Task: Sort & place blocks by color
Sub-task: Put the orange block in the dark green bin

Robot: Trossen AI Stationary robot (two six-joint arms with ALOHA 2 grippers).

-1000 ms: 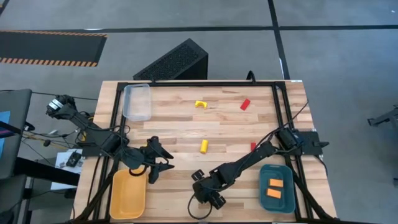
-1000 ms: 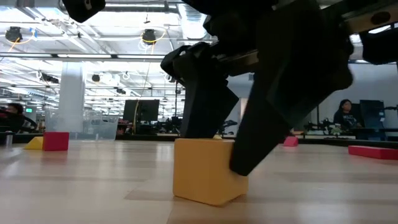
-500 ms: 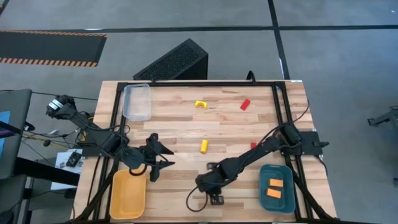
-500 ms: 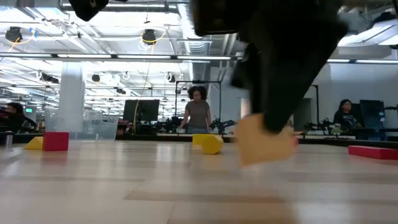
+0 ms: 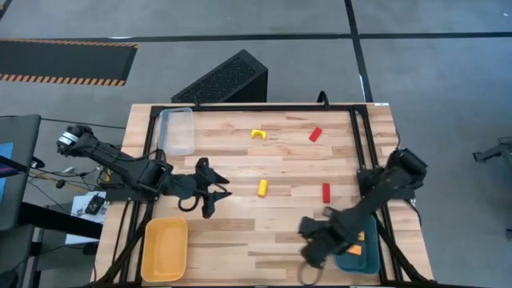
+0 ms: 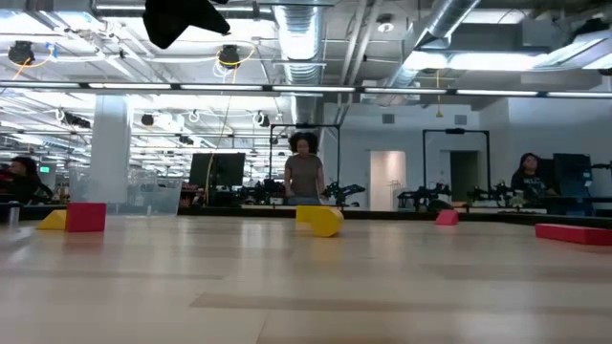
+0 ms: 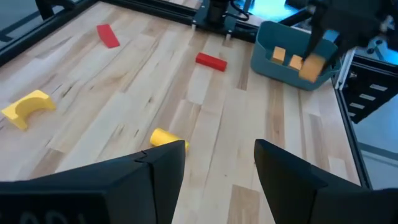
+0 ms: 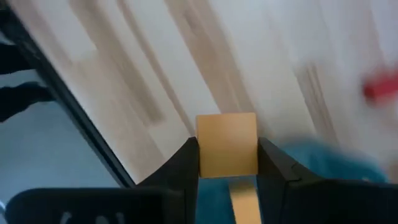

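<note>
The right gripper [image 5: 314,250] hangs at the end of its arm, which is folded back on itself, and its two dark fingers [image 8: 184,163] are clamped on either side of an orange cube [image 8: 227,144]. The left gripper [image 5: 214,192] is stretched out level ahead of its arm, fingers [image 7: 163,163] spread apart with nothing between them.

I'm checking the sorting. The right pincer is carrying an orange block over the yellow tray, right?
Not quite. The right pincer does carry an orange block, but over the table just beside the teal tray, not over the yellow tray. The high view shows this.
</note>
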